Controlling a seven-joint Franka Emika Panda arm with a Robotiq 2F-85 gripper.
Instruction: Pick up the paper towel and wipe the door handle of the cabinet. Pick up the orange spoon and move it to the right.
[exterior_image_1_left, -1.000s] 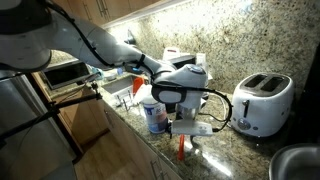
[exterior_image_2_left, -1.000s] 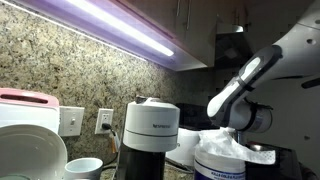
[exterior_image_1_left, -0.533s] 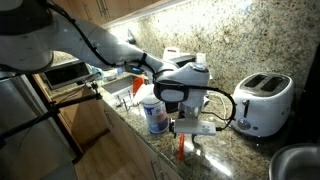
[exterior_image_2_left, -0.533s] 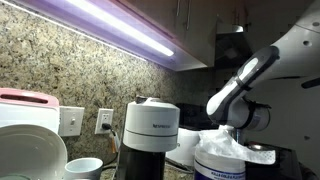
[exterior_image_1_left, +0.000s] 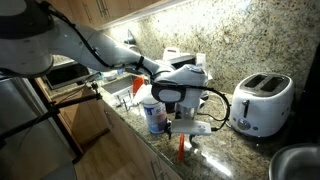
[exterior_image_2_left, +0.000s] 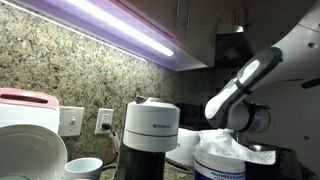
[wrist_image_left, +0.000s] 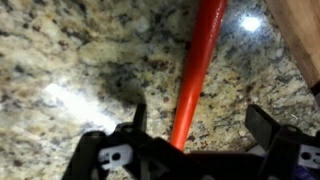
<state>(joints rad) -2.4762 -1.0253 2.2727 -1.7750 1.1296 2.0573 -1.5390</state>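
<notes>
The orange spoon (wrist_image_left: 195, 70) lies on the speckled granite counter (wrist_image_left: 70, 60), its straight handle running up the wrist view. My gripper (wrist_image_left: 200, 125) hangs just above it, open, with the handle between the two dark fingers (wrist_image_left: 138, 115) and touching neither. In an exterior view the gripper (exterior_image_1_left: 183, 128) points down over the spoon (exterior_image_1_left: 181, 150) near the counter's front edge, between a white canister and the toaster. I can pick out the paper towel and the cabinet's door handles. In the low exterior view the gripper is out of the picture.
A white toaster (exterior_image_1_left: 262, 103) stands close beside the gripper, and a white cylinder with a blue label (exterior_image_1_left: 153, 116) stands on its other side. A metal bowl (exterior_image_1_left: 295, 162) sits at the corner. A coffee maker (exterior_image_2_left: 150, 125) and a mug (exterior_image_2_left: 85, 168) stand by the wall.
</notes>
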